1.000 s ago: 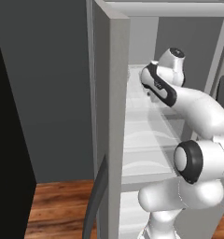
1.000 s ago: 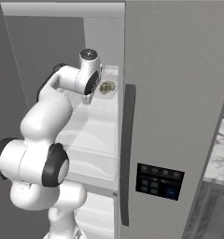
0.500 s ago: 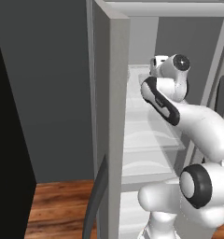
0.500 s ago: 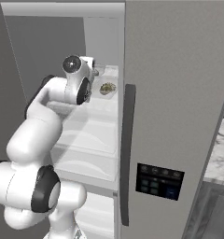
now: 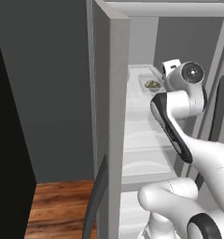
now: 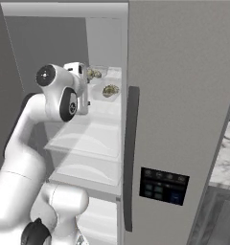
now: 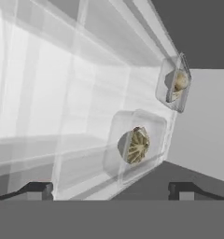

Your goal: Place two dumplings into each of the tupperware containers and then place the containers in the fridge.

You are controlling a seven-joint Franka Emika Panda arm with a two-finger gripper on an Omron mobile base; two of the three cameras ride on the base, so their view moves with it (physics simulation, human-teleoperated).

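Both containers on the fridge shelf
I see my gripper (image 7: 109, 189) spread wide, empty, near the closer tupperware container (image 7: 135, 145) holding dumplings (image 7: 136, 145).

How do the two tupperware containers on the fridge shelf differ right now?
The nearer container sits closer to the open gripper and looks larger in the hand view; the farther container sits deeper on the shelf. Both are translucent, hold dumplings and rest free of the gripper.

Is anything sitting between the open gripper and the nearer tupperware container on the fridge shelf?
Nothing visible does. In the hand view the gripper is open, apart from the nearer container, with only bare fridge shelf around it. The second container sits beyond.
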